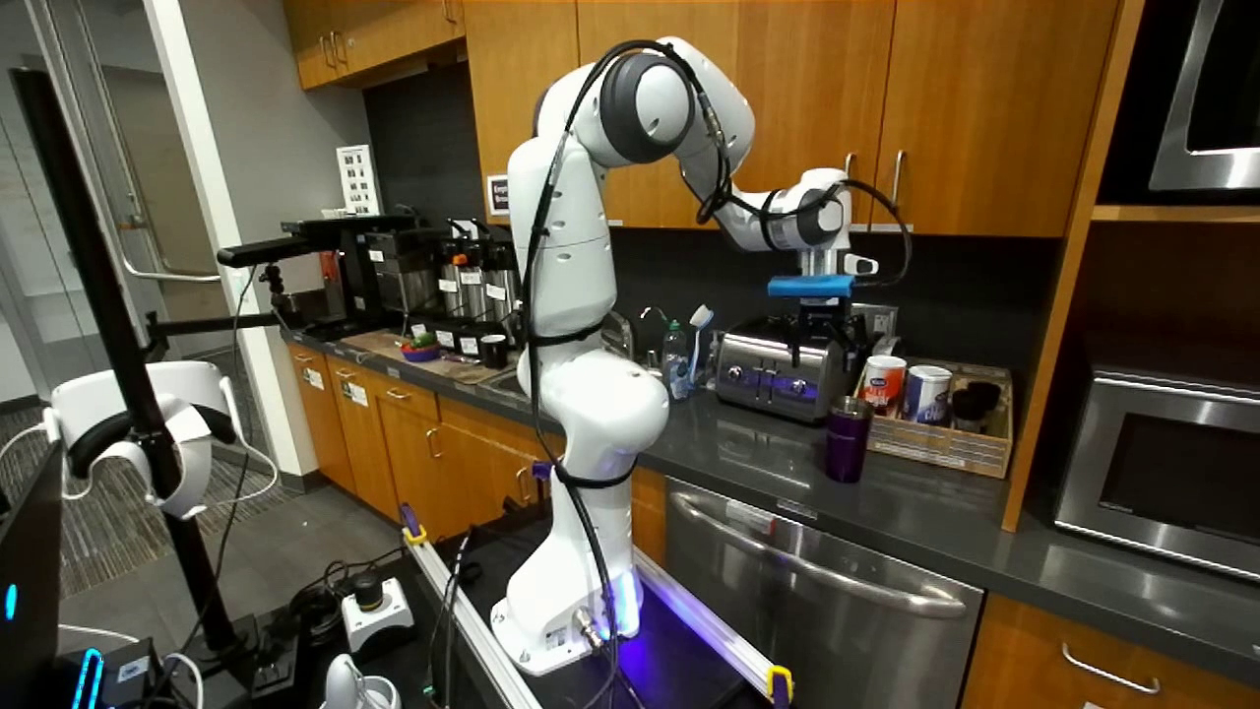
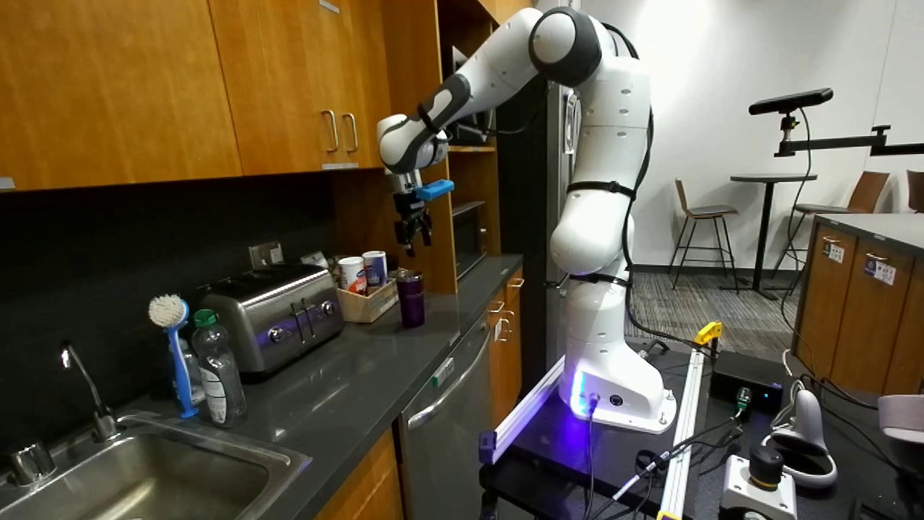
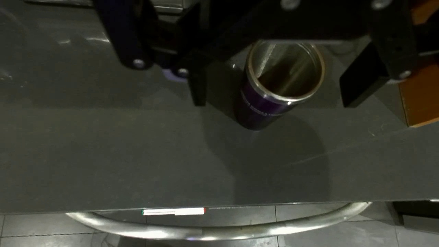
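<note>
A purple tumbler with a steel rim stands upright on the dark grey counter (image 1: pixel 728 463); it shows in both exterior views (image 1: pixel 849 443) (image 2: pixel 411 302) and in the wrist view (image 3: pixel 262 104). It has no lid, and its bare metal inside shows from above. My gripper points down with its black fingers spread and holds nothing. It hangs in the air above the counter near the tumbler in both exterior views (image 1: pixel 827 354) (image 2: pixel 418 243). In the wrist view, the fingertips (image 3: pixel 276 97) appear on either side of the tumbler's rim, with no visible contact.
A steel toaster (image 1: pixel 778 376) stands beside the tumbler. A wooden box (image 2: pixel 368 305) behind it holds a red-and-white canister (image 1: pixel 883 379) and a blue-and-white one (image 1: pixel 926 389). A wooden side panel (image 1: pixel 1048 295) and upper cabinets (image 1: pixel 807 108) border the space. A soap bottle (image 2: pixel 219 372) stands near the sink (image 2: pixel 285 469).
</note>
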You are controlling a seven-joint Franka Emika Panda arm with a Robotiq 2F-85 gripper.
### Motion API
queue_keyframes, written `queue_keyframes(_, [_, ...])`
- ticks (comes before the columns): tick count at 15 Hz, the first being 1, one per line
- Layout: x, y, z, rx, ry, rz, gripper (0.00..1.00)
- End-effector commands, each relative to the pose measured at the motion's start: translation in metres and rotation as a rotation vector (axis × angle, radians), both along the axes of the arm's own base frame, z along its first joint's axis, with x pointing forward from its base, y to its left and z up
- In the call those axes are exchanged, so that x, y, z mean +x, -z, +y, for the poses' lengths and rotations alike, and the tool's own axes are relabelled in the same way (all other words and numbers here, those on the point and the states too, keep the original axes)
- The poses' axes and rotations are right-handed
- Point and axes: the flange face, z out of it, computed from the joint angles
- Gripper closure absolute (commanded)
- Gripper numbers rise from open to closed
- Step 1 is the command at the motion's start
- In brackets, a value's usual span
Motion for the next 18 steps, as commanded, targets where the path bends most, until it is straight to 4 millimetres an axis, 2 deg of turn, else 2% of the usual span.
queue_keyframes(1, [0.010,0.019,-0.010,0.038,-0.072,-0.064,0.00])
queue_keyframes(6, [0.017,0.045,-0.021,0.117,-0.113,-0.129,0.00])
queue_keyframes(12, [0.019,0.041,-0.012,0.128,-0.146,-0.151,0.00])
queue_keyframes(18, [0.022,0.059,-0.002,0.141,-0.149,-0.095,0.00])
